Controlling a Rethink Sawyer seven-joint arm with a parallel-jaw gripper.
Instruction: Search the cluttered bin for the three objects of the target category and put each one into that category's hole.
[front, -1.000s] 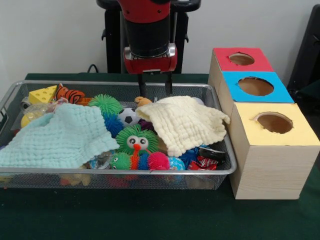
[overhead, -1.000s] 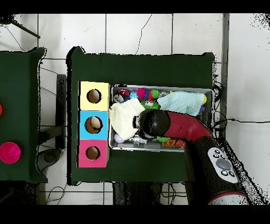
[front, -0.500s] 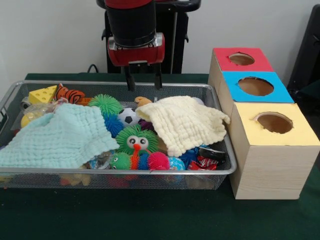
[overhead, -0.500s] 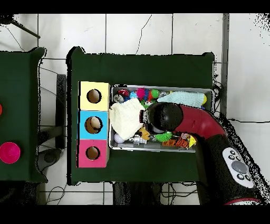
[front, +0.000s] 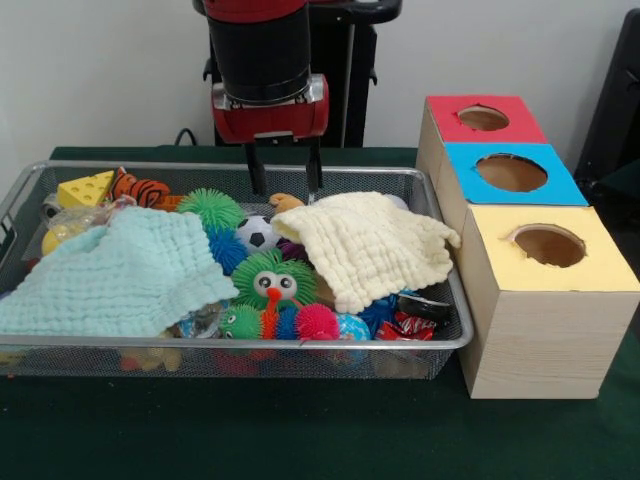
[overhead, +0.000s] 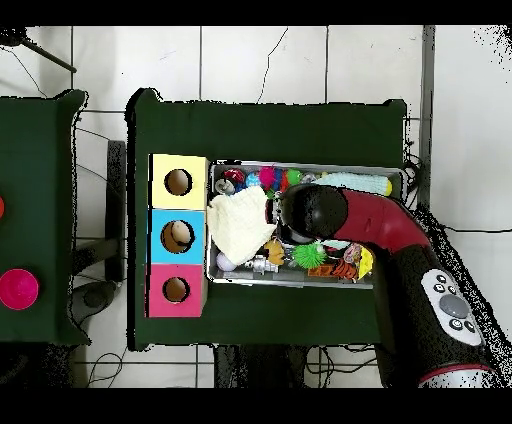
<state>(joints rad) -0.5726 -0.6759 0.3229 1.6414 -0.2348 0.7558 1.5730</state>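
The silver wire-mesh bin (front: 230, 342) is full of toys and two cloths; it also shows in the overhead view (overhead: 300, 284). My gripper (front: 285, 186) is open and empty, over the bin's far middle, just behind the cream cloth (front: 370, 245). A small tan-orange piece (front: 285, 202) shows right below it; I cannot tell what it is. An orange tiger-striped plush (front: 140, 188) lies at the far left. The brown monkey-like toy is hidden. The red-topped hole (front: 483, 118) is farthest back on the right; in the overhead view the hole (overhead: 176, 290) is unobstructed.
A mint cloth (front: 120, 270) covers the bin's left part. Green spiky balls (front: 212, 208), a soccer ball (front: 258, 232), a green spiky creature (front: 270, 280) and a yellow cheese wedge (front: 85, 188) lie around. The blue hole (front: 511, 172) adjoins the red one, and the yellow hole adjoins the blue one.
In the front view my gripper has moved left along the bin's far side, rose a little, then came down slightly. It stays open. The toys and cloths have not moved.
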